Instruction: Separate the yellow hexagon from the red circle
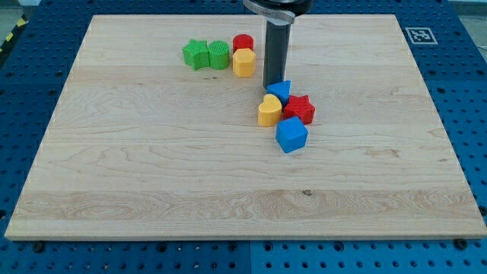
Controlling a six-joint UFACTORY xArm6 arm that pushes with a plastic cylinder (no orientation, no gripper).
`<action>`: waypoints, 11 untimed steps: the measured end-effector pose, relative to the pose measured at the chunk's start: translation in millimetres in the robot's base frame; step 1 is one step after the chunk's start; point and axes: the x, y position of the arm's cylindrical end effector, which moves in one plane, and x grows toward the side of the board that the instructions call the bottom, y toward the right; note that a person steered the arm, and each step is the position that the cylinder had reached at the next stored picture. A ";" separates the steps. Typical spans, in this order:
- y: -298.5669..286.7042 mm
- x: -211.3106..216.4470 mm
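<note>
My tip right of yellow hexagon, which is touching red circle.

Green star touching green cylinder; blue triangle, yellow heart, red star, blue cube clustered

Yellow hexagon touching red circle

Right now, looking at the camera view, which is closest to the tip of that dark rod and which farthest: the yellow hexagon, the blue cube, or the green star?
From my tip:
1. Yellow hexagon, up-left.
2. Blue cube, toward the view's bottom.
3. Green star, far left.
</note>
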 end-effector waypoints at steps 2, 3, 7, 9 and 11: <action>-79.6 -16.0; -81.1 -31.8; -56.1 -59.3; -39.3 -58.4; -23.8 -57.5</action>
